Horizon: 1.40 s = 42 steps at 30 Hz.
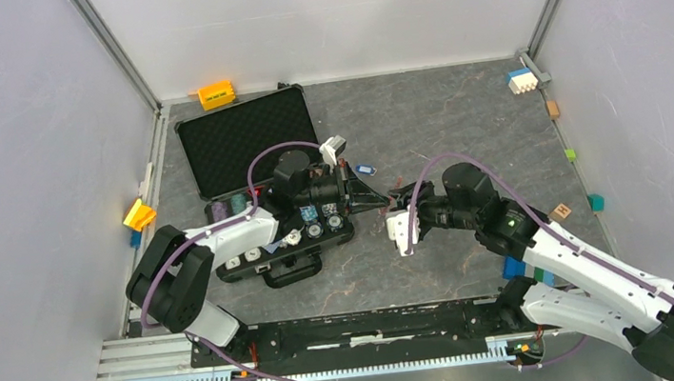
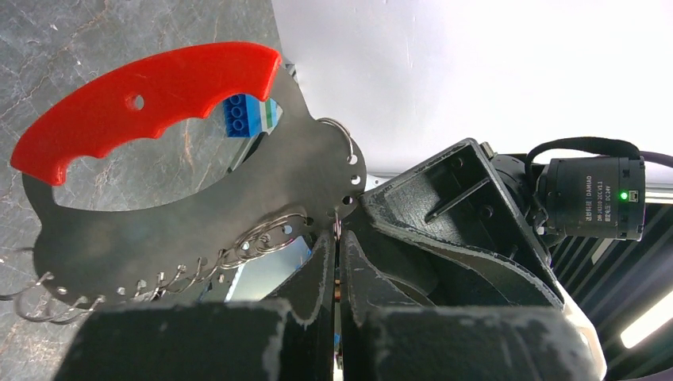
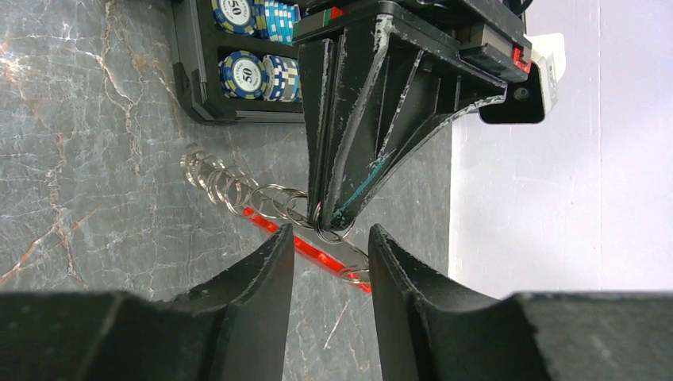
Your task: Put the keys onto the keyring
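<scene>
Left gripper, closed tight, holds keyring. Right gripper part open, empty, facing rings; recommend fetching blue-headed key, keyring held steady.

The number 50 reads on two blue-and-white poker chips standing in the black case at the top of the right wrist view, left of the middle, while small white print, seemingly DAMIAO, runs along the black motor housing on the right in the left wrist view.

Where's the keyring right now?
Mid-table in the top view, the keyring is pinched in the left gripper, just right of the poker chip case, with the right gripper open beside it.
</scene>
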Motion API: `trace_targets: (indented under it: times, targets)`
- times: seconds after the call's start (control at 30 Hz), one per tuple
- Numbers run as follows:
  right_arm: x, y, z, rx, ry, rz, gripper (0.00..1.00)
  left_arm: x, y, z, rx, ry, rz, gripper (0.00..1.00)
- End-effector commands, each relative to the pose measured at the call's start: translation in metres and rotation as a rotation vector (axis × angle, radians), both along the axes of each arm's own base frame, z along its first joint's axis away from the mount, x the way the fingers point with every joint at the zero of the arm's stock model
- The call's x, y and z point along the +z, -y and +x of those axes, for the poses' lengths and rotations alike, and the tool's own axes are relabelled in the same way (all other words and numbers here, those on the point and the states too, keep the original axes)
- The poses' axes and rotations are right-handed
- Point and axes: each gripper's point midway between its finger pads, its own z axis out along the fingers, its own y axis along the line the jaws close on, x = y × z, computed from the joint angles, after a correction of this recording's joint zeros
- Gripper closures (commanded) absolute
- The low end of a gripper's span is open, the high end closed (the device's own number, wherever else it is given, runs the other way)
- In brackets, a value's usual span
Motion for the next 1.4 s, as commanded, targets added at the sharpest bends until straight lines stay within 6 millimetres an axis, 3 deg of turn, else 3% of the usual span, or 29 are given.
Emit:
trace_targets:
  times: [0.0,0.6,0.9,1.23,1.37]
  targets:
    - [0.011,-0.005,0.005,0.000,0.022,0.028,0.57,0.021,-0.001,-0.003,-0.018,0.043,-0.053,0.98]
    - [0.003,-0.005,0.014,-0.003,0.043,-0.053,0.81,0.022,-0.002,-0.008,-0.029,0.077,-0.046,0.98]
    - [0.004,-0.002,0.015,-0.005,0.070,-0.076,1.00,0.025,-0.004,-0.010,-0.035,0.116,-0.040,0.98]
    - [0.005,0.003,0.019,-0.020,0.094,-0.107,1.00,0.030,-0.008,-0.013,-0.044,0.211,-0.031,0.98]
    - [0.010,0.004,0.020,-0.024,0.110,-0.107,1.00,0.028,-0.009,-0.013,-0.064,0.285,0.000,0.86]
